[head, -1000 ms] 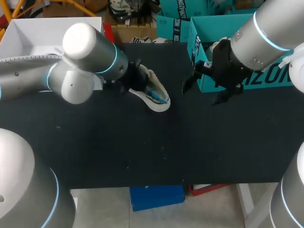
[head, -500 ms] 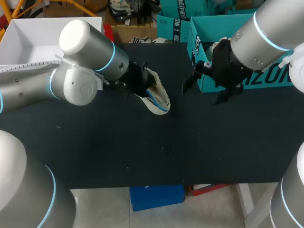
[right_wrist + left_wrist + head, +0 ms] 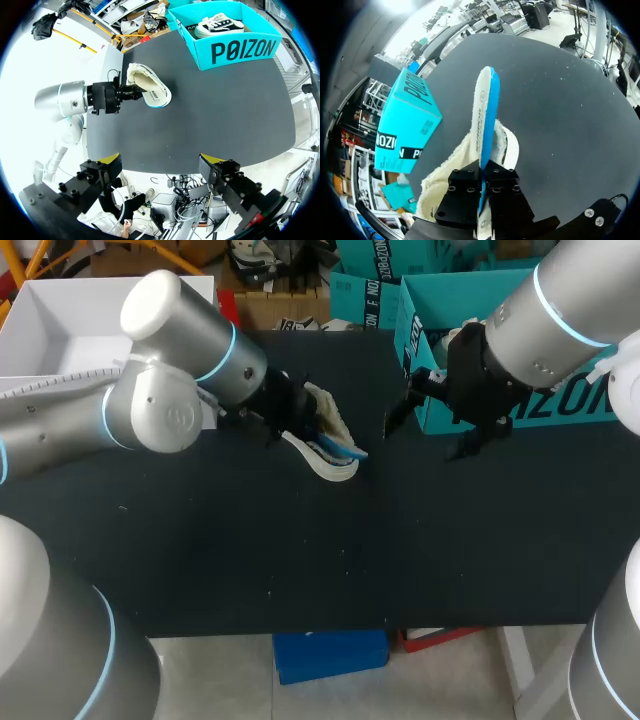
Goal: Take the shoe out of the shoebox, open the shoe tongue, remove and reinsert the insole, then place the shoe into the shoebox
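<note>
A cream shoe [image 3: 322, 430] lies on its side on the black table [image 3: 300, 540], left of the teal shoebox [image 3: 415, 330]. Its white and blue insole [image 3: 345, 449] sticks partly out of the opening. My left gripper [image 3: 292, 420] is at the shoe's mouth. In the left wrist view its fingers [image 3: 492, 195] are shut on the insole [image 3: 485, 110], which stands edge-on above the shoe [image 3: 445, 185]. My right gripper [image 3: 427, 435] hangs open in front of the shoebox, apart from the shoe. From the right wrist view the gripper [image 3: 161, 160] is well above the table, with the shoe [image 3: 149, 86] far ahead of it.
The teal shoebox [image 3: 235, 47] holds a black and white sneaker [image 3: 220, 25]. A white open box [image 3: 100, 310] stands at the table's back left corner. A blue bin [image 3: 330, 655] sits below the table's front edge.
My left gripper closed a little more on the insole and drew its blue end out of the shoe toward the right. The shoe tipped slightly. The right arm has not moved.
</note>
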